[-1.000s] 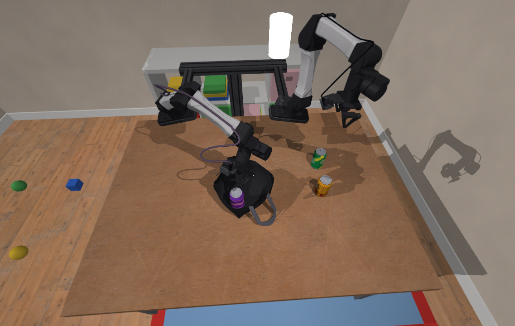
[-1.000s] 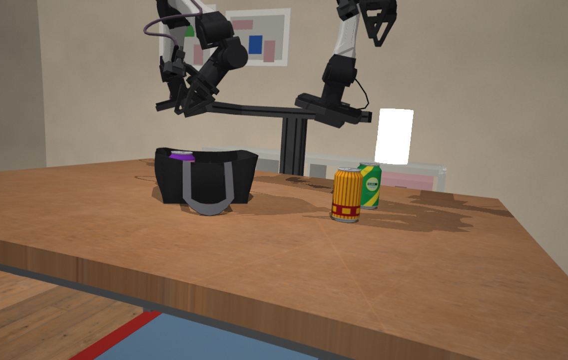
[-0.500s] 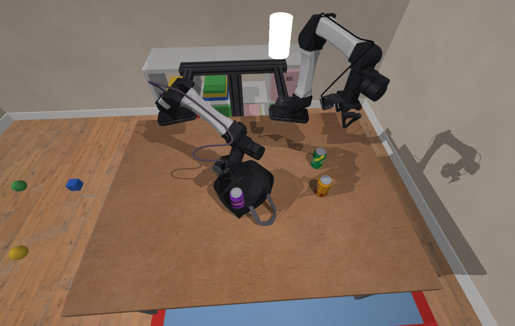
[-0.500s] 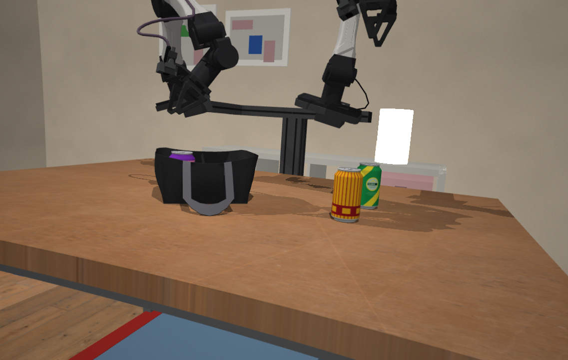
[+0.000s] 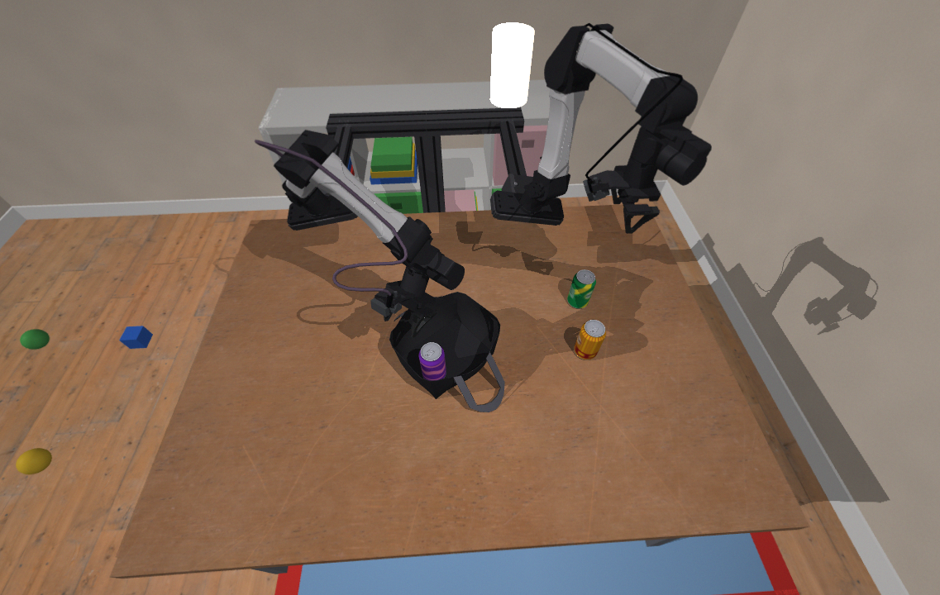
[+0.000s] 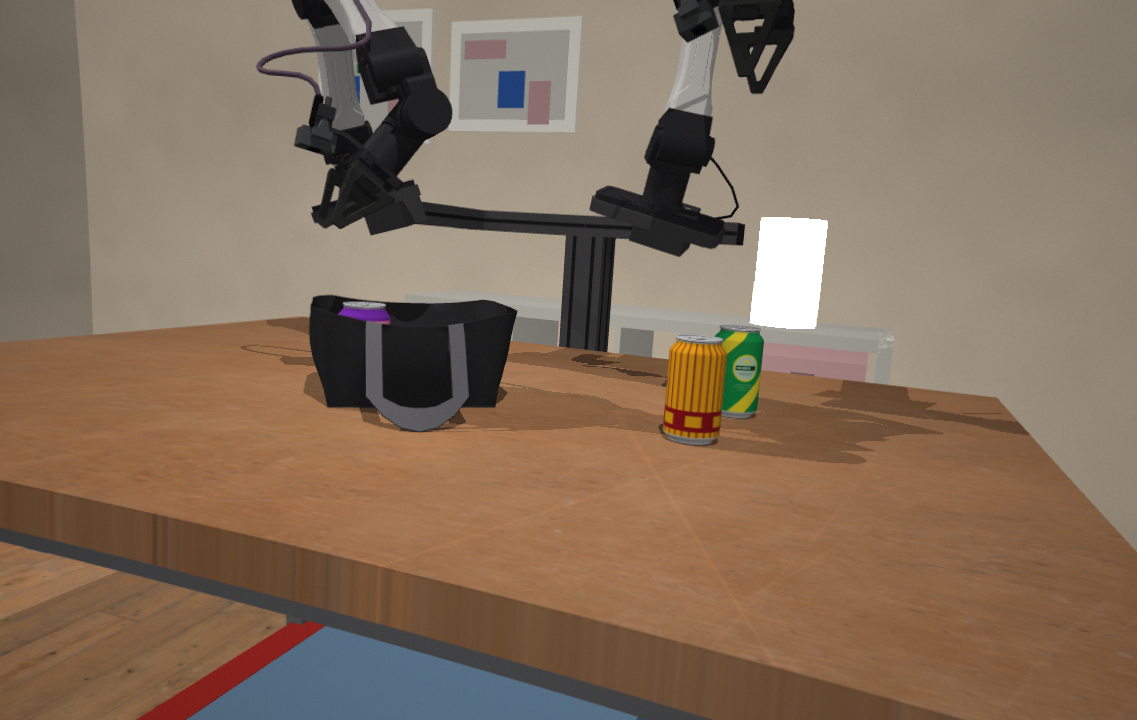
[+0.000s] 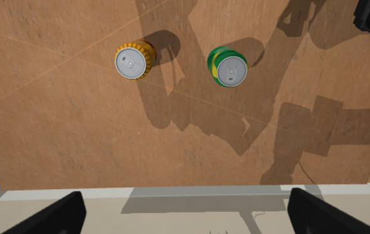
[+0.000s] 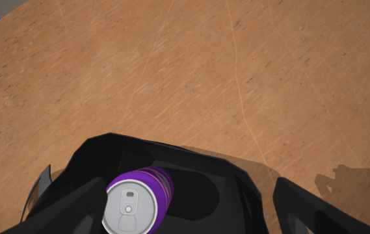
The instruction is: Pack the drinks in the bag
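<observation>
Item one, right gripper (image 5: 421, 318) (image 6: 330, 214) (image 8: 189, 185): jaws apart, nothing between them, raised above the bag mouth. Item two, left gripper (image 5: 639, 221) (image 6: 755, 85) (image 7: 186, 198): jaws wide apart, also unladen, held high over the far edge of the brown wooden table (image 5: 384, 473) (image 6: 554, 501) (image 7: 90, 130) (image 8: 171, 81).

Below the right jaws: one black canvas bag (image 5: 473, 332) (image 6: 415, 367) (image 8: 100, 149), walls up, a grey strap handle (image 5: 488, 406) (image 6: 417, 416) (image 8: 45, 182) hanging outside. Within it: one purple metal can (image 5: 432, 364) (image 6: 364, 313) (image 8: 165, 195), apparently upright, free of the fingers; its base contact could not be confirmed.

Below the left jaws and well apart from them: one green-and-yellow metal can (image 5: 581, 290) (image 6: 742, 371) (image 7: 230, 69) and one orange ribbed metal can (image 5: 589, 341) (image 6: 694, 389) (image 7: 132, 62), both upright on the table, neither yet bagged.

Hazards, by judgement: spread fingers descending off-centre could have folded the soft rim; a can lowered onto the purple one could have tipped it or perched on its lid; a snagged handle could have pulled the bag over; both arms converging there could have collided.
</observation>
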`<action>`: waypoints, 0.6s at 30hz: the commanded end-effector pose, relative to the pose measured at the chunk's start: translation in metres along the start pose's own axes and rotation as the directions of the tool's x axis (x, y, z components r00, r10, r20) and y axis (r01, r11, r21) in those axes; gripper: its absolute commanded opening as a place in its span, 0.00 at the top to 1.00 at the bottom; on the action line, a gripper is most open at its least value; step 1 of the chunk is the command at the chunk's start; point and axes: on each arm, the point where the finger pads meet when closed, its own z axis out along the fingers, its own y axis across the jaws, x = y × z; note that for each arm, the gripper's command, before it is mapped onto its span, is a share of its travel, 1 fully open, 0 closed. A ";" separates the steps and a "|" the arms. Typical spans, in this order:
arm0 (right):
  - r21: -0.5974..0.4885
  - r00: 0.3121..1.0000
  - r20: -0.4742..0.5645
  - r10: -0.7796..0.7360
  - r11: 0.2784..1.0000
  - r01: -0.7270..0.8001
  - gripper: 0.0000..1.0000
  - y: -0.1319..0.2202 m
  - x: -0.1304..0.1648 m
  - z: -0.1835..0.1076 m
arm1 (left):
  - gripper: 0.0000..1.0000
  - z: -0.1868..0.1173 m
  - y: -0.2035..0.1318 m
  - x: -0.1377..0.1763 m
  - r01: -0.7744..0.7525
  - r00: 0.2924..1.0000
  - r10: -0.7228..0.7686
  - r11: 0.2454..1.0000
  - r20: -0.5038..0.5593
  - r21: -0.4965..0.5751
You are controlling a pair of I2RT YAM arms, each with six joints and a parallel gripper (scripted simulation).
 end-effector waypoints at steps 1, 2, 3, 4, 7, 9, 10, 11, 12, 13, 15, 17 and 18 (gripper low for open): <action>-0.053 0.998 -0.006 0.065 0.996 -0.065 0.14 0.004 -0.021 -0.002 | 0.00 -0.008 0.006 0.002 0.016 1.000 -0.017 0.998 -0.018 -0.057; -0.054 0.998 -0.010 0.065 0.996 -0.065 0.14 0.002 -0.021 -0.002 | 0.00 -0.008 0.006 0.002 0.016 1.000 -0.017 0.998 -0.018 -0.057; -0.055 0.998 -0.009 0.065 0.996 -0.065 0.14 -0.001 -0.022 -0.001 | 0.00 -0.008 0.006 0.002 0.016 1.000 -0.017 0.998 -0.018 -0.057; -0.055 0.998 -0.009 0.064 0.996 -0.065 0.14 -0.004 -0.023 0.000 | 0.00 -0.008 0.006 0.002 0.016 1.000 -0.017 0.998 -0.018 -0.057; -0.055 0.998 -0.009 0.062 0.997 -0.063 0.14 -0.012 -0.025 0.002 | 0.00 -0.008 0.006 0.002 0.016 1.000 -0.017 0.998 -0.018 -0.057; -0.040 0.999 -0.010 0.052 0.998 -0.052 0.14 -0.016 -0.023 0.003 | 0.00 -0.008 0.006 0.002 0.016 1.000 -0.017 0.998 -0.018 -0.057; -0.040 0.999 -0.010 0.052 0.998 -0.052 0.14 -0.016 -0.023 0.003 | 0.00 -0.008 0.006 0.002 0.016 1.000 -0.017 0.998 -0.018 -0.057; -0.051 1.000 -0.005 0.022 0.998 -0.022 0.14 -0.011 -0.010 -0.001 | 0.00 -0.008 0.006 0.002 0.016 1.000 -0.017 0.998 -0.018 -0.057; -0.047 1.000 -0.012 -0.015 0.999 0.014 0.14 -0.013 0.004 -0.001 | 0.00 -0.008 0.006 0.002 0.016 1.000 -0.017 0.998 -0.018 -0.057; -0.044 1.000 -0.012 -0.018 0.999 0.018 0.14 -0.014 0.006 0.001 | 0.00 -0.008 0.006 0.002 0.016 1.000 -0.017 0.998 -0.018 -0.057; -0.046 1.000 -0.011 0.008 0.999 -0.009 0.14 -0.009 -0.002 0.003 | 0.00 -0.008 0.006 0.002 0.016 1.000 -0.017 0.998 -0.018 -0.057; -0.058 1.000 -0.001 0.030 0.998 -0.030 0.14 -0.004 -0.011 -0.002 | 0.00 -0.008 0.006 0.002 0.016 1.000 -0.017 0.998 -0.018 -0.057; -0.050 0.998 -0.009 0.064 0.997 -0.065 0.14 -0.018 -0.027 0.005 | 0.00 -0.008 0.006 0.002 0.016 1.000 -0.017 0.998 -0.018 -0.057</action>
